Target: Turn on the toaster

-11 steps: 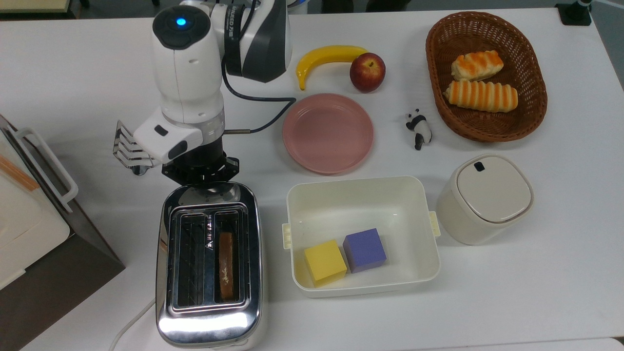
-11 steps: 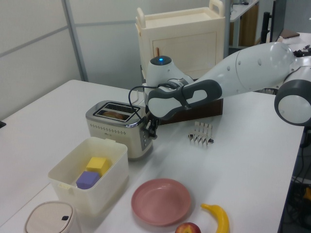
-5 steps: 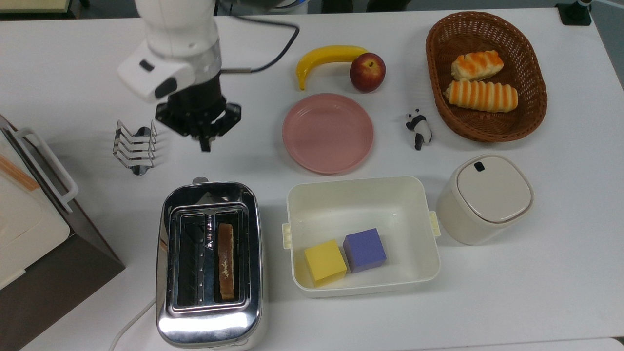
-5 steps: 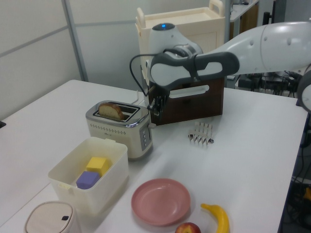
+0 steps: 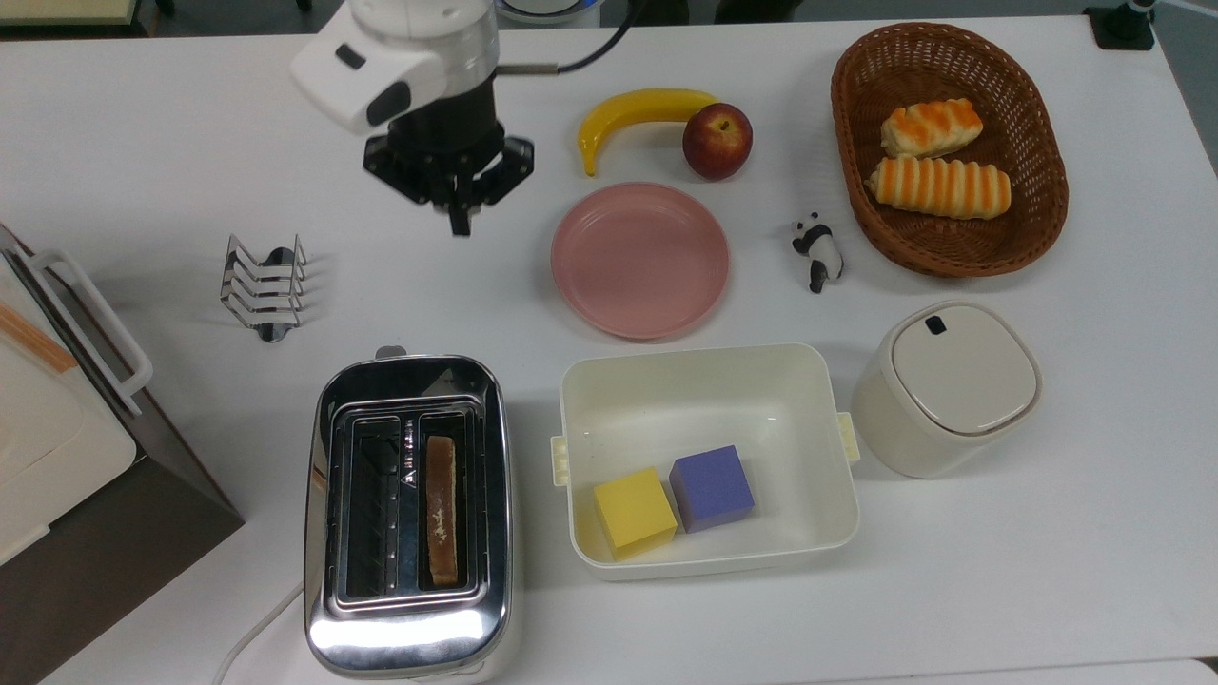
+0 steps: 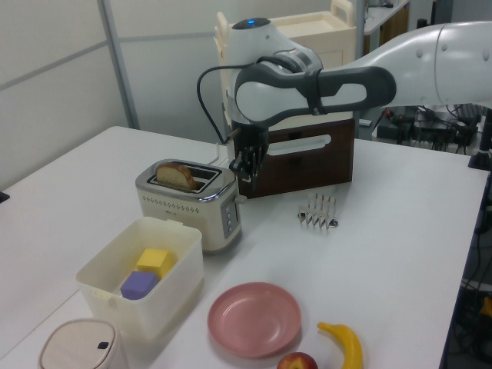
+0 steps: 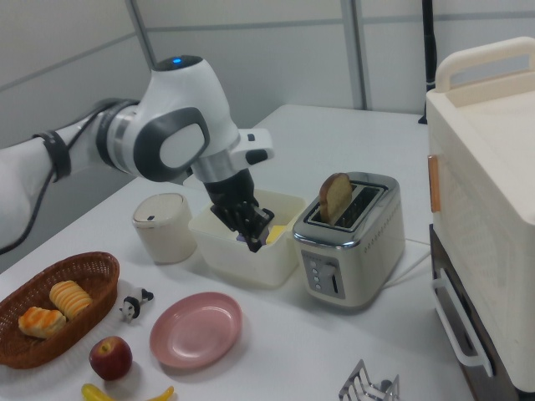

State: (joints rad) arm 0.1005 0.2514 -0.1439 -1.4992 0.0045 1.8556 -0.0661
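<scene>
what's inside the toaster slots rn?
One slice of bread stands in the toaster slot on the top view's right, sticking up above the rim; its lower part is hidden. The other slot holds only wire guides.

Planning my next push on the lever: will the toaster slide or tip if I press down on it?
Tipping seems unlikely: the toaster is boxy and sits flat on the table. It could slide a little, since the tabletop looks smooth. The bread slice stands loose in its slot, so it may wobble.

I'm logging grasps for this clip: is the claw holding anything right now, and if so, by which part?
Nothing is held. The claw hangs shut and empty above the table, apart from the toaster, where a bread slice stands up out of one slot.
</scene>
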